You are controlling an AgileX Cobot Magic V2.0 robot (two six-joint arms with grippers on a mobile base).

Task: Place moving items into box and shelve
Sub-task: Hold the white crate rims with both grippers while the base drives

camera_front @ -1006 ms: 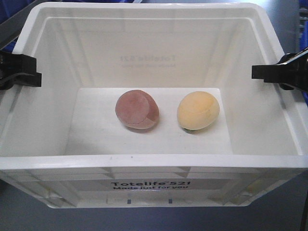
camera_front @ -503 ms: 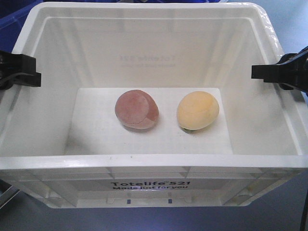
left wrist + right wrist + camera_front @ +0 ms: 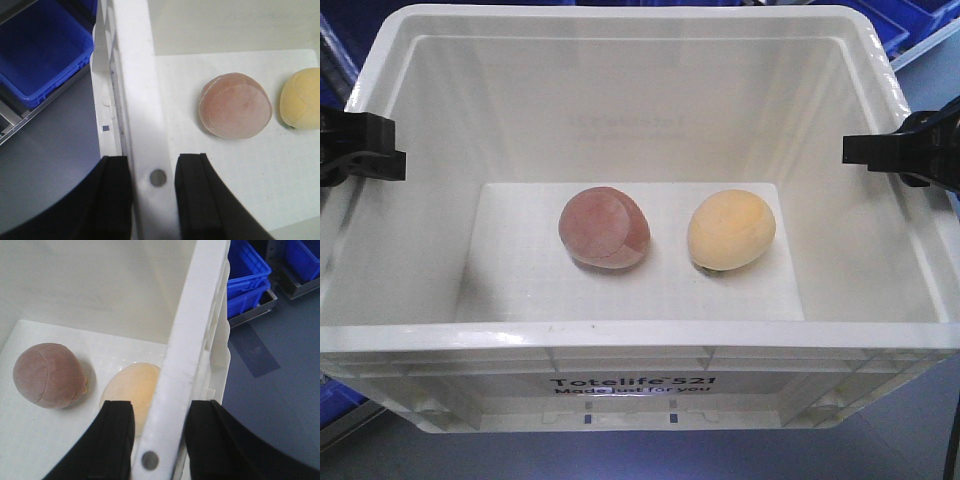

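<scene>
Exterior front-facing view: the box [image 3: 640,338] is being clamped at its left rim by the left gripper [image 3: 378,148], the reddish-brown lump [image 3: 605,227] and yellow-orange lump [image 3: 731,230] are being carried side by side inside, and its right rim is being clamped by the right gripper [image 3: 865,150].

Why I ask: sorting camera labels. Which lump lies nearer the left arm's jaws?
The reddish-brown lump; the yellow-orange lump lies beyond it, farther across the box.
</scene>
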